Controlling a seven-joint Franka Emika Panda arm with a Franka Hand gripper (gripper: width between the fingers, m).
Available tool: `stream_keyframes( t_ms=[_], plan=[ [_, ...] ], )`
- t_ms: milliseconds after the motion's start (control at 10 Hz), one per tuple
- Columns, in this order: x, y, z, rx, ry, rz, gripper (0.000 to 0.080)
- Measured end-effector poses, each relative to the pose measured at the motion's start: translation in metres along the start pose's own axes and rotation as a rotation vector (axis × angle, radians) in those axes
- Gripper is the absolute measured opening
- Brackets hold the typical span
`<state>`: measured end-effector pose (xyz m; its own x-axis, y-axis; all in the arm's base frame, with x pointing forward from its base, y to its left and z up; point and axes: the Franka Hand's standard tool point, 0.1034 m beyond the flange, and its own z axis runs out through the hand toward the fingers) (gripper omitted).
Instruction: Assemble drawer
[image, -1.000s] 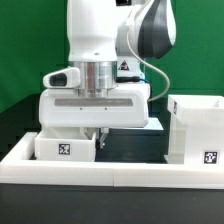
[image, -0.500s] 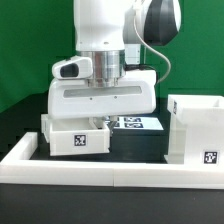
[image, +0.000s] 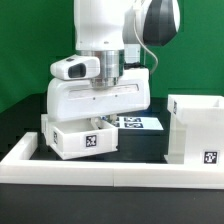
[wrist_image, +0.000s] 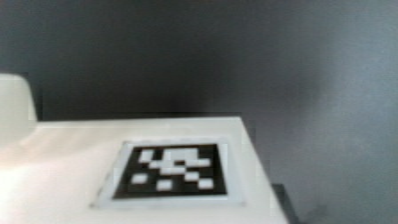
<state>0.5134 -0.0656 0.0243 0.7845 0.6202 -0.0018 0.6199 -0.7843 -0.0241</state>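
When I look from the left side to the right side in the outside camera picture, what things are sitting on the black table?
small white plastic tray with a black-and-white square tag → thin flat white marker board → tall white plastic casing, open on top

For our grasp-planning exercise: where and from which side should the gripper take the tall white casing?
On the casing, likely pinch one thin wall at the top rim, from above: it stands upright, open-topped, and looks too wide to span.
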Motion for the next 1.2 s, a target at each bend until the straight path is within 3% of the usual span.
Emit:
stream_keyframes(
  t_ms=[200,700,1000,1200],
  plan=[
    [0.0,-0.008,0.003,0.026,-0.023,-0.204,0.0041],
    [-0.005,-0.004,0.005,0.022,-0.04,-0.502,0.0041],
    [0.003,-0.012,0.005,0.021,-0.059,-0.759,0.0041],
    [0.005,-0.012,0.005,0.027,-0.064,-0.764,0.0041]
  ],
)
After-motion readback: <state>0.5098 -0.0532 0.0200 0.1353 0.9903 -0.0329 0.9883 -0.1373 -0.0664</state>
